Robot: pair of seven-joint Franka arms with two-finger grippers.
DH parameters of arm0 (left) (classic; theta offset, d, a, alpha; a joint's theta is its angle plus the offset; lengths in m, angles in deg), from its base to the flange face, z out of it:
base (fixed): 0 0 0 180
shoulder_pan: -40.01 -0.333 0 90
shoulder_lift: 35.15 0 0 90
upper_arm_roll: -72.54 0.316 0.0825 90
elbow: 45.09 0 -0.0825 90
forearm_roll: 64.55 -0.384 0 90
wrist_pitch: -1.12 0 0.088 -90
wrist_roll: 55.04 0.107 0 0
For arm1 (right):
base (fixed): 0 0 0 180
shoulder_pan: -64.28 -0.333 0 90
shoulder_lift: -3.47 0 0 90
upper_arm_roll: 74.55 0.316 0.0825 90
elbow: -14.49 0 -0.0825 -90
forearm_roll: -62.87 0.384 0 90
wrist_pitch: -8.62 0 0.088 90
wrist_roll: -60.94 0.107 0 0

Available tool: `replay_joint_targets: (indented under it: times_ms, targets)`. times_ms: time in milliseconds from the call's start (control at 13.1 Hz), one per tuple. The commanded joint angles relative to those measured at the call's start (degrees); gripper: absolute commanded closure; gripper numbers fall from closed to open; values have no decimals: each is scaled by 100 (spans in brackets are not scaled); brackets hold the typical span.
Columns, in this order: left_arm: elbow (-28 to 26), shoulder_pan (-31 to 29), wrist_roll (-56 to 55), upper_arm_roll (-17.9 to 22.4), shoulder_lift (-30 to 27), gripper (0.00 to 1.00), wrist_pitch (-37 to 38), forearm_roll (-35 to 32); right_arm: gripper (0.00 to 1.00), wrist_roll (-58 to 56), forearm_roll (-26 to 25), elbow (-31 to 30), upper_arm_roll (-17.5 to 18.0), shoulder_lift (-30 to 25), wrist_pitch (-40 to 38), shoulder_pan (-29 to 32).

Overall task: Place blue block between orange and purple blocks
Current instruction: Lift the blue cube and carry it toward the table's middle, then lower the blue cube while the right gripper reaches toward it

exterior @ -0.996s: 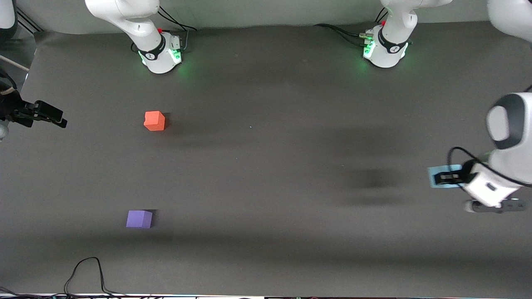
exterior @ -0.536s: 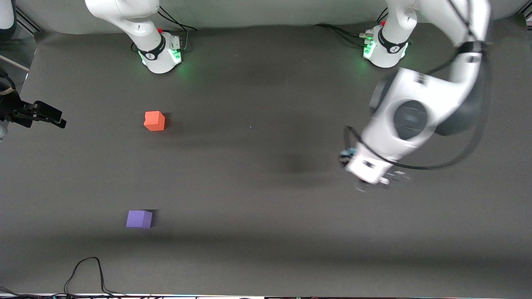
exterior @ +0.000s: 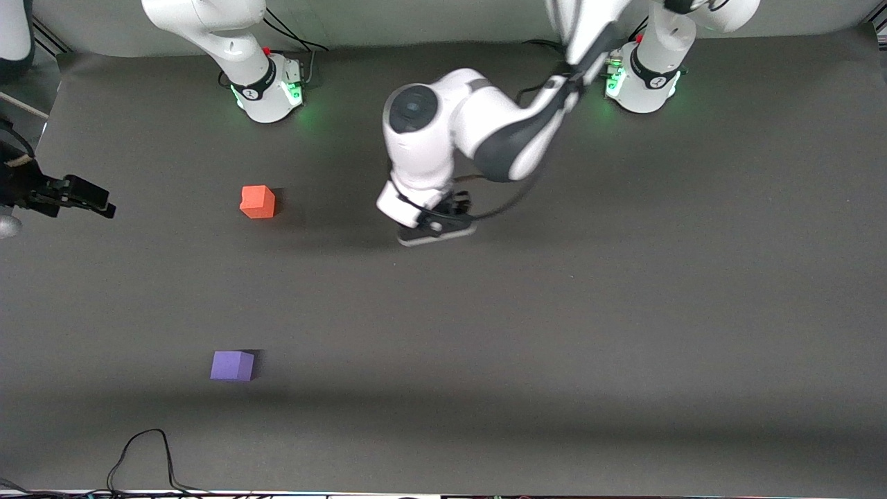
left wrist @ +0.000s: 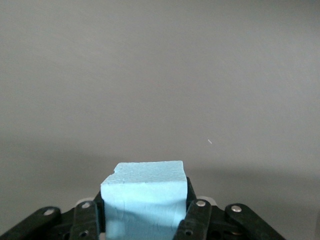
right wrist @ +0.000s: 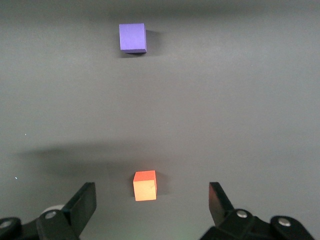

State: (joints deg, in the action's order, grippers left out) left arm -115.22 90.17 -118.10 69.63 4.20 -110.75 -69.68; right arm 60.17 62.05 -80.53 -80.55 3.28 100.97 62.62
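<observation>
Clamped between the fingers of the left gripper is the blue block, its pale face filling the gap between the two black pads in the left wrist view, with only the bare grey table stretching out ahead of it. From the front camera that same left gripper is hanging in the air over the middle of the table, at the end of an arm reaching out from the base at the left arm's end; the block itself is hidden there under the wrist. Well apart from it, toward the right arm's end, the orange block is sitting on the mat, and the purple block is lying nearer to the front camera than the orange one, with open mat showing between the two. Both cubes are resting flat and untouched. At the edge of the table at the right arm's end, the right gripper is waiting, raised. Its own camera is looking down past its two spread, empty fingers, the right gripper framing the orange block between them, while the purple block is showing farther off in that same view.
</observation>
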Motion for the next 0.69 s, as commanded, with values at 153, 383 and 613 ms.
replay_joint_targets:
  times_ms: [153,383,613]
  targets:
    - [333,363,-66,133,959,44,-966,-242,0,-160,12,195,-15,45,-59,8]
    - [315,433,-83,133,1303,44,-1292,-435,0,-116,100,81,11,71,-59,-36]
    - [289,433,-83,142,1540,43,-1433,-550,0,-116,108,63,29,168,-59,-45]
